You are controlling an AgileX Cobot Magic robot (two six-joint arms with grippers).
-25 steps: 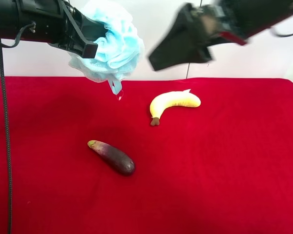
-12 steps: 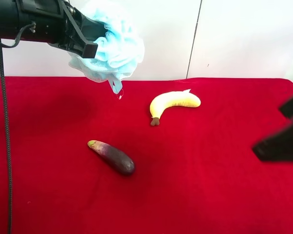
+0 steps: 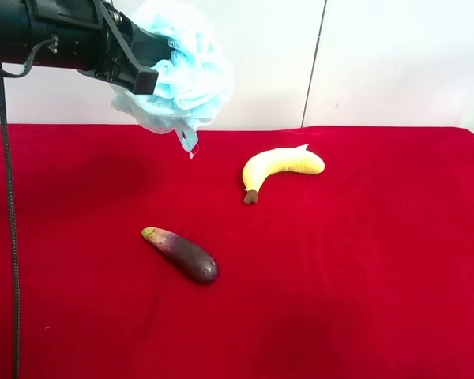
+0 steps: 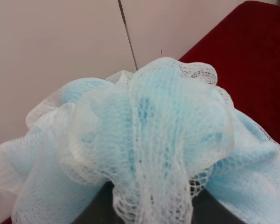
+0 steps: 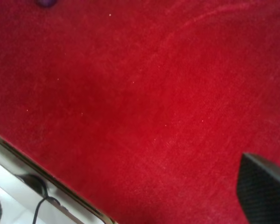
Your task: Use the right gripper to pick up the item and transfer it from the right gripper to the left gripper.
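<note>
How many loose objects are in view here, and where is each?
3. The bath pouf is held up by the left tool, above the red cloth's far edge. The banana lies on the cloth, the eggplant nearer the camera. Nothing seems hidden.

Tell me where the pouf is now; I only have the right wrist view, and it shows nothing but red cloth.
Observer: The pouf is in the left gripper, held up off the red cloth.
Operator: Is the grip closed on it?
Observer: Yes; the left wrist view shows mesh bulging out over the dark fingers.
Operator: What else is on the cloth?
Observer: A banana and an eggplant, lying apart from each other.
</note>
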